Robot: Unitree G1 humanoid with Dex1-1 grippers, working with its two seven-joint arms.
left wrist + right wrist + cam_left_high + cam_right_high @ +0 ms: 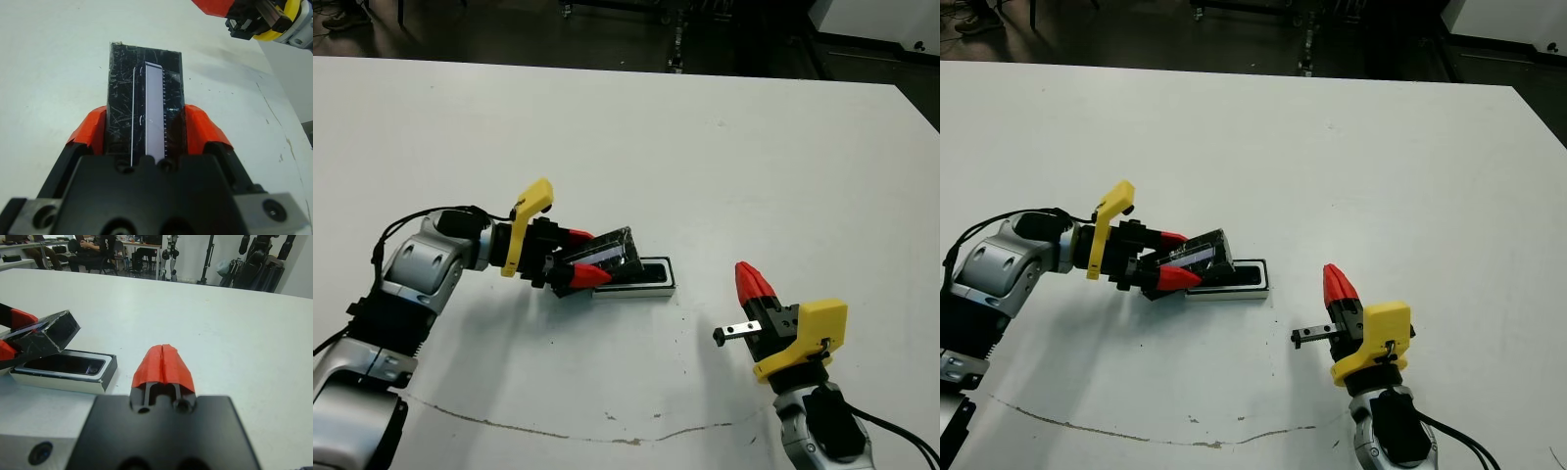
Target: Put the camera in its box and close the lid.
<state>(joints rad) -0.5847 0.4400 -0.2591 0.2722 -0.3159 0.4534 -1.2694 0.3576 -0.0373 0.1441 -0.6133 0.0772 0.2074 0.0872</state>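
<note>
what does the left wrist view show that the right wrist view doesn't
Only the left wrist view shows the lid's glossy face gripped between the left gripper's red fingers, plus the right gripper's yellow body. Only the right wrist view shows the box with the camera inside, the right gripper's fingers pressed together, and people beyond the table. Both show the lid and white table.

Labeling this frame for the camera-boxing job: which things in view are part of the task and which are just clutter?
Task things:
- lid, clamped in the left gripper, tilted over the box
- box on the table
- camera, dark bar lying inside the box

Not part of the job:
- right gripper, shut, empty, apart from the box
- white table
- people and stands beyond the table
</note>
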